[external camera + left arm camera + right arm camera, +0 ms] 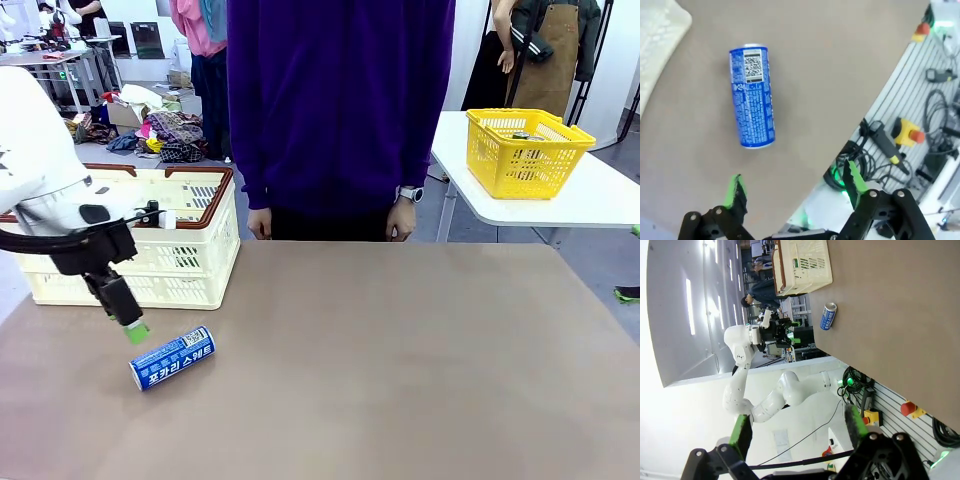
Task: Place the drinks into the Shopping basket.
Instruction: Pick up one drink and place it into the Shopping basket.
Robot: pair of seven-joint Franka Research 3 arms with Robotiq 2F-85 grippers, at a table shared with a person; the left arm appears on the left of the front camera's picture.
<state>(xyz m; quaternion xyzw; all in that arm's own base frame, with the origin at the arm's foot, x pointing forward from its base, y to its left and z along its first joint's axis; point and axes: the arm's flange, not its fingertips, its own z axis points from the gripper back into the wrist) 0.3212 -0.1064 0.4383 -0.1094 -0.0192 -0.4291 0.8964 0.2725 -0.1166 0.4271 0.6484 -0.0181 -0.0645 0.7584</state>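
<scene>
One blue drink can (172,358) with white Korean lettering lies on its side on the brown table, near the front left. My left gripper (131,322) hangs open just above and to the left of it, empty. In the left wrist view the can (752,96) lies beyond the open left gripper (795,187), apart from both green pads. The Shopping basket (190,262), cream with a brown rim, stands at the table's left edge behind the can. The right wrist view shows my right gripper (799,427) open and empty, with the can (828,316) and the basket (802,265) far off.
A person in a purple top (340,100) stands at the far edge, hands down. A yellow mesh basket (527,150) sits on a white side table (600,200) at the back right. Cables and an emergency stop button (910,132) lie beyond the table's near edge.
</scene>
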